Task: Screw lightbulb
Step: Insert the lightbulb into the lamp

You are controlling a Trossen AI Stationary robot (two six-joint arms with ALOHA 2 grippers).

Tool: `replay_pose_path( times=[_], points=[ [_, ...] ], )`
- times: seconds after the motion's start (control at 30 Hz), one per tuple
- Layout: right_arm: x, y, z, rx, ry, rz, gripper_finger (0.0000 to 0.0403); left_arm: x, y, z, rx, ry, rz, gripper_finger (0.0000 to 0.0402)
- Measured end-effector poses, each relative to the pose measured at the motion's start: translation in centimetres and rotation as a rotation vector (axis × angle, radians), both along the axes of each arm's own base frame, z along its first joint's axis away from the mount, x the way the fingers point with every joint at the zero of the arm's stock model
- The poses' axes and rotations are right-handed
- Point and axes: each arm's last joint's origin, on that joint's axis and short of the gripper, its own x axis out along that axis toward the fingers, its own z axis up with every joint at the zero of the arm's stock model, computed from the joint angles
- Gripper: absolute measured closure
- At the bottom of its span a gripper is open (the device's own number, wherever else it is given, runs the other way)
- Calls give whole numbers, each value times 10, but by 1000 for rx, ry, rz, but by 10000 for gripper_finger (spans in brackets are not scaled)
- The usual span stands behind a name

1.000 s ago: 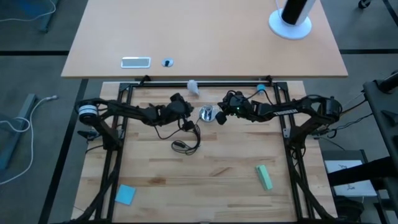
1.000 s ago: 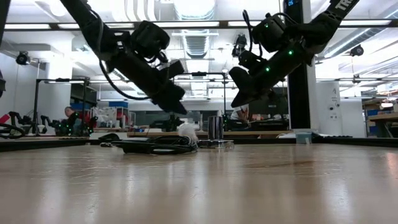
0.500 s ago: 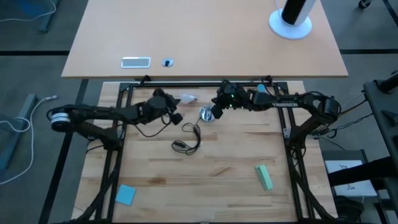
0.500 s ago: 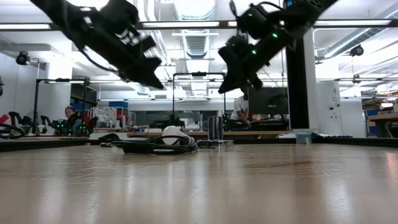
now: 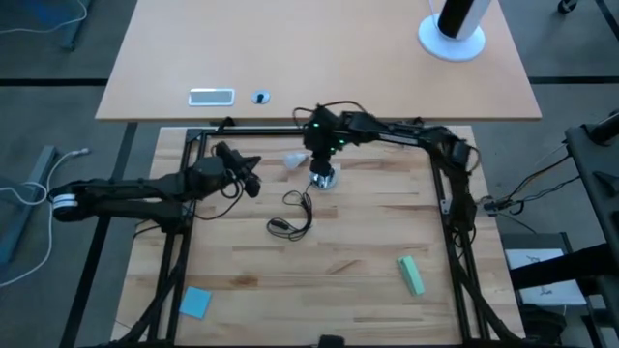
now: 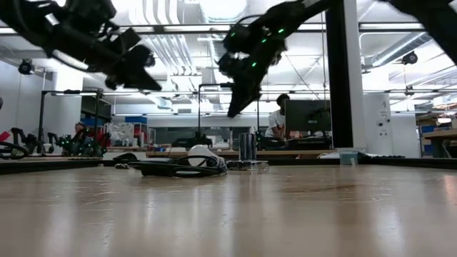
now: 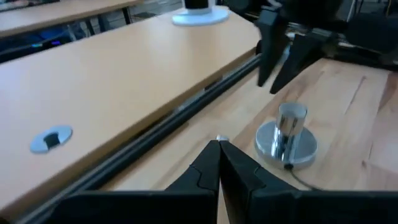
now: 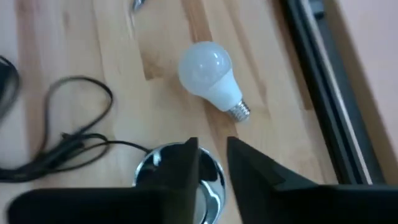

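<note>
The lightbulb (image 8: 210,73) lies on its side on the wooden counter (image 5: 348,251), untouched, toward the far edge and just left of the round silver socket (image 5: 324,178). In the right wrist view its frosted round end and its greyish screw base show plainly, with the long axis flat on the boards. From above, the lightbulb (image 5: 294,159) is only a pale smudge, but its axis runs roughly left to right, with the screw base to the right. From counter height, only a white dome (image 6: 201,151) shows above a coil of black cord (image 6: 175,166), and the base is hidden.

The right hand (image 5: 322,155) hangs above the socket, between it and the bulb, fingers a narrow gap apart and holding nothing. The right wrist view shows its two dark fingers (image 8: 180,171) apart over the socket's shiny rim. The left hand (image 5: 250,184) sits apart to the left of the bulb, its fingers pressed together and empty. In its own wrist view the tips (image 7: 219,163) meet in a point.

A green block (image 5: 410,275) and a blue square (image 5: 194,302) lie on the near part of the counter. People in the room behind (image 6: 275,127) can be seen from counter height.
</note>
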Motion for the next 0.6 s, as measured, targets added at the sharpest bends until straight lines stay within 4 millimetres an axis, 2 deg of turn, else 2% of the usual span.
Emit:
replay_pose_path(
  times=[0.13, 0.27, 0.43, 0.6],
  points=[
    [20, -8, -14, -10, 92, 62, 253, -8, -5, -10, -19, -38, -42, 401],
    [36, -15, -24, -23, 149, 111, 217, -11, -7, -12, -3, -84, -67, 401],
    [47, -17, -37, -12, 237, 159, 199, -13, -8, -14, -1, -81, -70, 401],
    [56, -19, -49, 1, 275, 177, 199, -11, -8, -18, -8, -64, -79, 401]
  ],
)
